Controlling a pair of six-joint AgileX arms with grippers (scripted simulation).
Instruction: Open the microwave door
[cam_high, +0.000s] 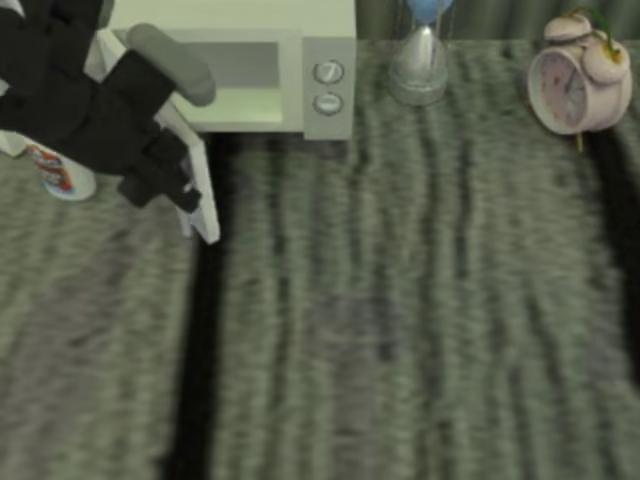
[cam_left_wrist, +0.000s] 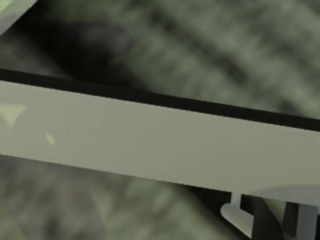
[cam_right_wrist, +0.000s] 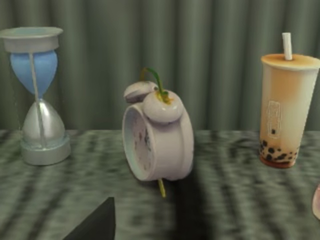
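The off-white microwave (cam_high: 300, 20) stands at the back left of the table, its two knobs (cam_high: 328, 87) on the right of its front. The microwave door (cam_high: 203, 195) is swung far out towards the table's front, so the pale interior (cam_high: 240, 65) shows. My left gripper (cam_high: 178, 188) is at the door's free edge, on its left side, shut on the door's handle. In the left wrist view the door (cam_left_wrist: 160, 140) fills the frame as a pale band, with the grey handle (cam_left_wrist: 240, 217) below it. Only a dark tip of my right gripper (cam_right_wrist: 97, 227) shows.
A blue hourglass (cam_high: 420, 60) stands just right of the microwave. A pink alarm clock (cam_high: 578, 80) is at the back right. A bubble tea cup (cam_right_wrist: 285, 110) shows beyond the clock. A white labelled can (cam_high: 60, 172) stands left of the door, under my left arm.
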